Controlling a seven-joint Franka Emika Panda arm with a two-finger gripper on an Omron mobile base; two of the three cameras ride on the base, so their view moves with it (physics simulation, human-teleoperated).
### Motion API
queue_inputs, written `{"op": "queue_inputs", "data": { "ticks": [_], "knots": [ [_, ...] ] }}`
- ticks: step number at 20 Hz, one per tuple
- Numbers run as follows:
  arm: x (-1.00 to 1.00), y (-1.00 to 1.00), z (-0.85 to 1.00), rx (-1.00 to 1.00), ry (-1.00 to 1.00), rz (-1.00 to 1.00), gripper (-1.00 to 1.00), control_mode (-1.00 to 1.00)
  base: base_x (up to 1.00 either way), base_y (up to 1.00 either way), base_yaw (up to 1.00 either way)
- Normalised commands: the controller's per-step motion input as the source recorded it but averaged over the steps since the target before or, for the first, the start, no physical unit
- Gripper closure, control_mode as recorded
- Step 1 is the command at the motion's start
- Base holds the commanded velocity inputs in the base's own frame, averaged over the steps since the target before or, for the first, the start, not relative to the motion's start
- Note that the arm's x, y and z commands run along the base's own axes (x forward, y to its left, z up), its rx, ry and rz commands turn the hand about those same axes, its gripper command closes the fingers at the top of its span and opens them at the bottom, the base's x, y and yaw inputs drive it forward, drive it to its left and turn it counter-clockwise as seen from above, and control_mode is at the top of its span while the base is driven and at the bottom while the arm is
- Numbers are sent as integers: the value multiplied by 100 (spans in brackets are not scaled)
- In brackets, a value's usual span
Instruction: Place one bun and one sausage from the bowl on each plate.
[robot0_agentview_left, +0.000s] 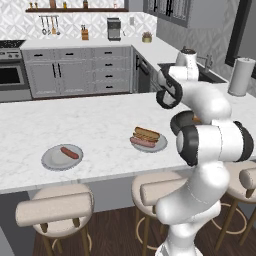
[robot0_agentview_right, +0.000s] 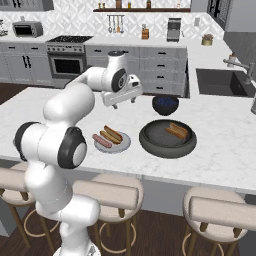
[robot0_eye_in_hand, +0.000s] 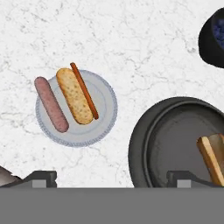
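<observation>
One bun (robot0_agentview_right: 176, 131) lies in the dark bowl (robot0_agentview_right: 150, 141), so I think the gripper (robot0_agentview_right: 121, 95) should go down over the bun's middle, then carry it to the plate (robot0_agentview_left: 50, 159) near the bench's (robot0_agentview_left: 30, 125) front edge that has only a sausage (robot0_agentview_left: 70, 152). The gripper is wide open; it seems to hold nothing. The other plate (robot0_eye_in_hand: 105, 109) is full, and stools (robot0_agentview_left: 55, 207) stand along the front.

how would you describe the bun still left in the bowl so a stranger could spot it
On the white marble island counter, find the wide, dark, round bowl right of the light-grey plate. Inside it lies one golden-brown elongated bun, the only one not on a plate.
</observation>
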Motion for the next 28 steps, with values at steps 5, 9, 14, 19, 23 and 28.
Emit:
{"op": "queue_inputs", "data": {
  "ticks": [5, 9, 14, 19, 23, 28],
  "knots": [
    [0, -100, 8, -3, -1, -4, -100, -100, 0, 0, 0],
    [0, -100, 0, -3, 0, -5, -100, -100, 0, 0, 0],
    [0, -100, 0, -5, 0, -4, -100, -100, 0, 0, 0],
    [-4, -47, -18, -9, 5, 0, -100, -100, 0, 0, 0],
    [-2, 1, -62, -17, 15, 0, -100, -100, 0, 0, 0],
    [23, -1, -89, -2, -1, 0, -100, -100, 0, 0, 0]
  ]
}}
